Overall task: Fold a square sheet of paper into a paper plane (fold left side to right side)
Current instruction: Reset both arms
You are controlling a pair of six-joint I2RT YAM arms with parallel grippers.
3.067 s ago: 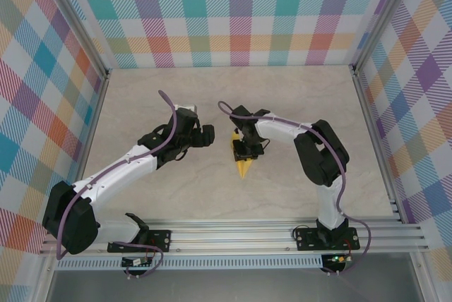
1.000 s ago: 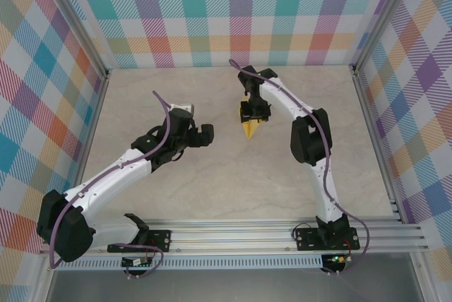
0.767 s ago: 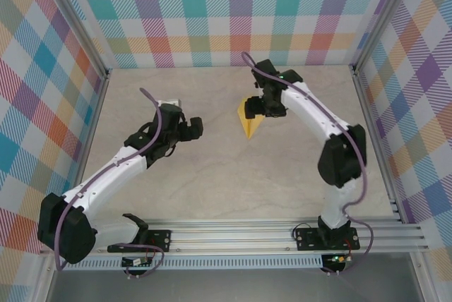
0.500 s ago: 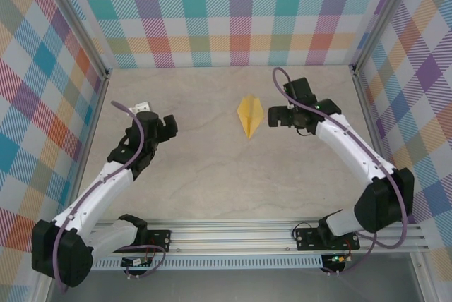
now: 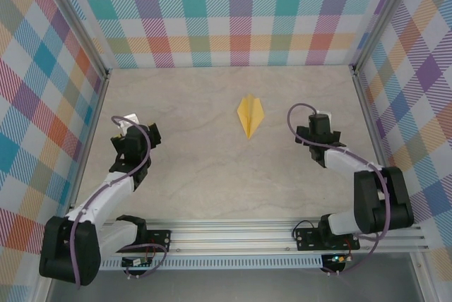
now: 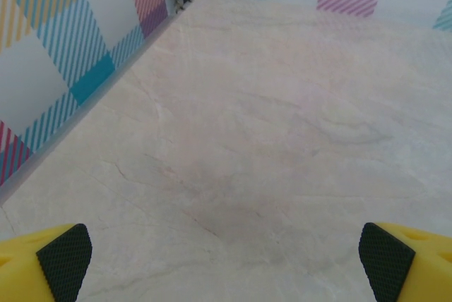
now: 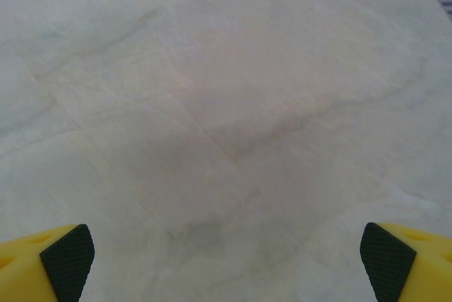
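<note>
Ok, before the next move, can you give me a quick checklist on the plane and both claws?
1. Plane lies flat on the table, a pointed dart with its tip toward the arms: ok.
2. Left claw open, nothing between its fingers: ok.
3. Right claw open, nothing between its fingers: ok.
4. Both claws well apart from the plane: ok.
5. Creases sharp, wings even: cannot tell.

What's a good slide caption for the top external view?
Yellow paper plane lies free on the table; left pincer and right pincer open, clear of it.
</note>
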